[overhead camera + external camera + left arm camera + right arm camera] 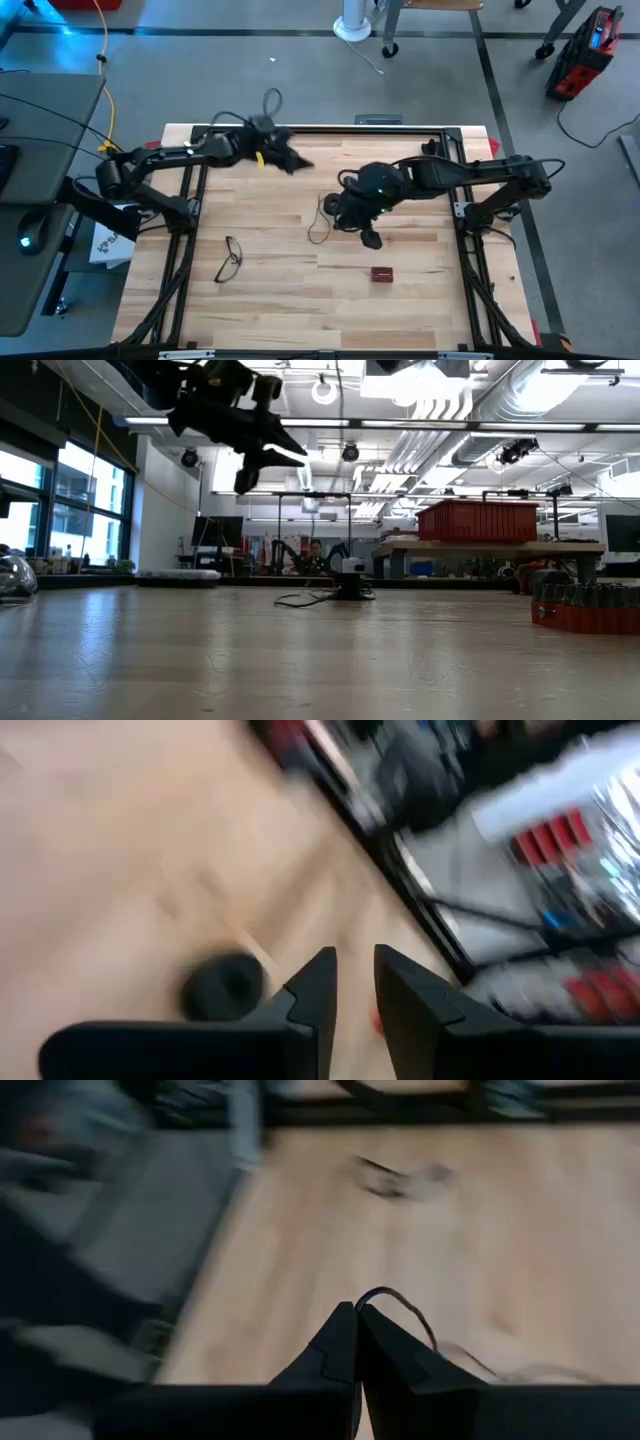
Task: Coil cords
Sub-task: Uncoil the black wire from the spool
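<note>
The cord is a very thin dark wire lying in loose loops (320,226) on the wooden table, left of its small round black reel (370,240). The low view shows the reel (350,588) standing on the table with wire (300,600) beside it. My right gripper (346,213) hangs above the loops, shut, with a short arc of wire at its tips (357,1308). My left gripper (296,160) is high over the far middle of the table, open and holding nothing (356,960). It also shows in the low view (272,468). From it the reel is a dark blur (225,988). My right gripper pinches the thin wire between its shut fingertips. A short arc of wire (392,1294) springs out right at the tips and curves away down toward the table. The fingers slant down toward the table's left and near side. Which stretch of the cord this is does not show.
Black-framed eyeglasses (229,258) lie near the table's left front. A small red block (382,273) sits toward the near edge and also shows in the low view (585,610). A black frame rail (330,129) runs along the far edge. A yellow cable (104,60) hangs beyond the table's far left.
</note>
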